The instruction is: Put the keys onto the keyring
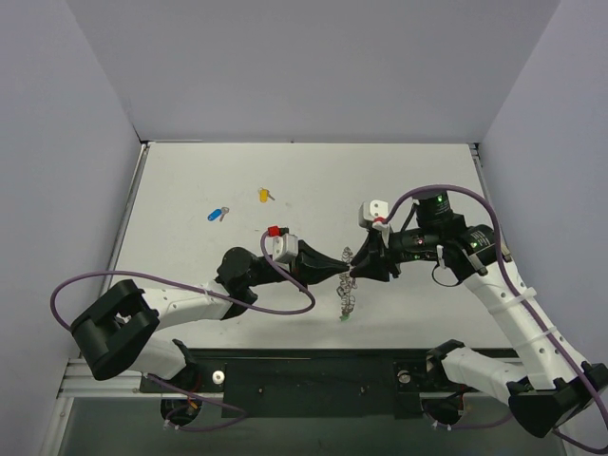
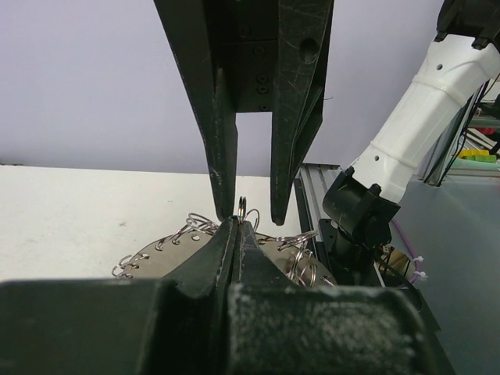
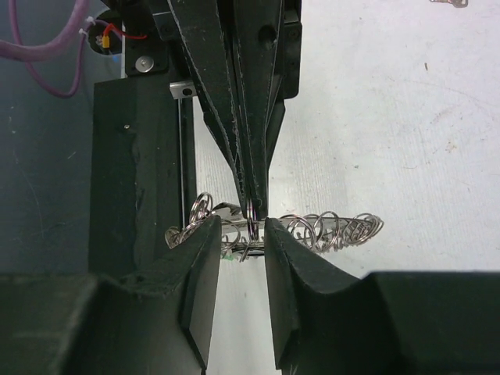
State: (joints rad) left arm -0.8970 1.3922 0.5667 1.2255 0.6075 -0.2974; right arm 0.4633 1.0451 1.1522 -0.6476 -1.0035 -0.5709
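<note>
While one keyring [image 3: 251, 217] is pinched, two keys [image 1: 218, 214] [image 1: 265, 195] rest.

Shiny metal keyring [image 3: 251, 221], matt table [image 1: 399, 180]

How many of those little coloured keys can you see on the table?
2 for sure: a blue key left of centre, and a yellow key just beyond it to the right. A green speck by the pile of rings may be a third, mostly hidden.
</note>
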